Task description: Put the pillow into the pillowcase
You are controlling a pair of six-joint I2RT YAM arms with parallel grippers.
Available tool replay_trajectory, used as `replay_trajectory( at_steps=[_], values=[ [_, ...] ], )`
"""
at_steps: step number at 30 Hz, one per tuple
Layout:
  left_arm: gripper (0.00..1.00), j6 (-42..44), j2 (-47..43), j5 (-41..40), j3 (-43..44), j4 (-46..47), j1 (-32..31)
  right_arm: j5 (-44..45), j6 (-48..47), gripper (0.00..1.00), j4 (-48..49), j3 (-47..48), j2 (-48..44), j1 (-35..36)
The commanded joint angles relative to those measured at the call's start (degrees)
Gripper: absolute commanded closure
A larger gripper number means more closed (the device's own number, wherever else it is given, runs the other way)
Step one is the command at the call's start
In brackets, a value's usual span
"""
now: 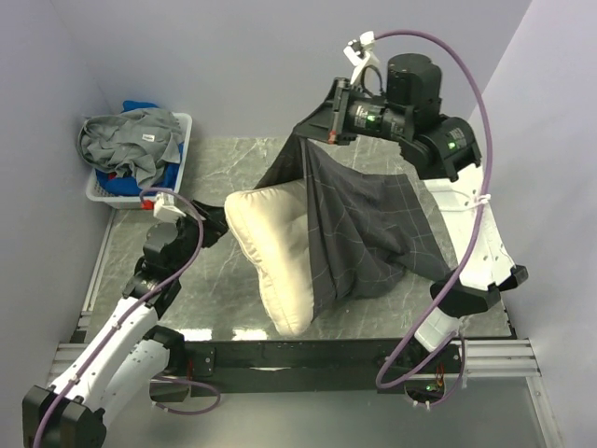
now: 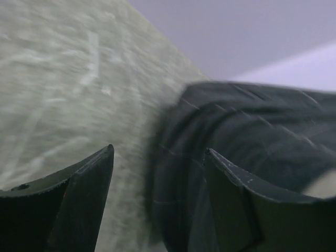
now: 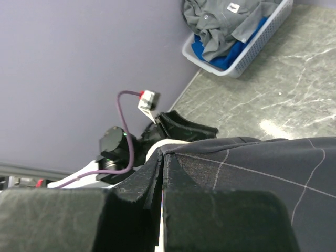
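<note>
Right gripper (image 1: pixel 315 133): clenched on the top edge of the pillowcase (image 1: pixel 373 233). It is raised above the far side of the table (image 1: pixel 215 289). In the right wrist view the two fingers meet with a fold of the grid-patterned cloth pinched between them. From this grip the pillowcase hangs down and spreads toward the near right of the table.

Left gripper (image 2: pixel 157 152): released, jaws wide apart, raised over the table at the left. The view is blurred. Dark cloth of the pillowcase lies in the gap, close to the right finger. Whether a finger touches it cannot be told.

Pillow (image 1: pixel 275 252): on the table at centre. Its right part is covered by the pillowcase. Its left part and near end are exposed.

Basket (image 1: pixel 184 140): far left corner, holding clothes (image 1: pixel 131 140), well apart from both grippers.
</note>
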Motion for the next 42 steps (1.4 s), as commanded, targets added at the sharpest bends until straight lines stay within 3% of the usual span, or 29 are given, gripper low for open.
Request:
replay_trajectory(
  at_steps=[1, 7, 14, 18, 19, 23, 24, 26, 27, 29, 35, 37, 42],
  values=[
    [0.23, -4.2, -1.4, 17.9, -4.4, 20.0, 0.2, -7.1, 2.1, 1.0, 6.8, 0.8, -3.5, -3.3],
    [0.18, -5.7, 2.0, 25.9, -8.4, 33.0, -2.6, -12.5, 3.9, 1.0, 7.2, 1.6, -2.7, -6.3],
    [0.13, 1.4, 13.1, 20.6, -2.5, 33.6, -18.2, -13.8, 4.6, 1.0, 6.4, 2.2, -1.8, -7.6],
    [0.24, -0.1, 23.8, 17.6, 1.6, 34.6, -20.9, -13.7, 5.4, 1.0, 8.1, -1.8, -2.8, -7.5],
    [0.33, -0.8, 25.8, 17.1, 3.4, 35.1, -21.1, -13.7, 5.5, 1.0, 8.4, -2.1, -3.3, -7.5],
    [0.5, -4.2, 35.0, 16.5, 6.9, 41.0, -23.6, -13.3, 5.3, 1.0, 7.5, -1.1, -2.8, -7.5],
    [0.59, -4.3, 35.8, 16.4, 7.9, 40.8, -23.9, -13.1, 4.8, 1.0, 6.5, 0.0, -2.6, -7.5],
    [0.75, -4.0, 36.4, 15.8, 10.5, 39.1, -25.1, -12.4, 4.3, 1.0, 5.3, 1.1, -1.9, -7.7],
    [0.89, -3.8, 35.8, 15.5, 11.1, 37.7, -25.2, -12.1, 3.8, 1.0, 4.2, 1.8, -1.5, -7.8],
    [0.99, -2.6, 31.0, 13.8, 11.0, 34.3, -25.3, -11.4, 3.3, 1.0, 3.8, 1.7, -1.3, -8.1],
    [0.99, 6.1, 14.4, 3.6, 19.7, 9.0, -24.8, -4.2, 0.2, 1.0, 2.3, 0.0, -0.6, -8.7],
    [0.99, 8.1, 12.1, 2.3, 26.1, 4.6, -24.3, 4.2, -2.2, 1.0, 0.4, 0.2, 0.2, -9.0],
    [0.99, 13.7, 13.3, 4.2, 44.3, -8.2, -21.2, 12.7, -5.0, 1.0, -0.5, -2.5, 3.1, -10.0]
  ],
)
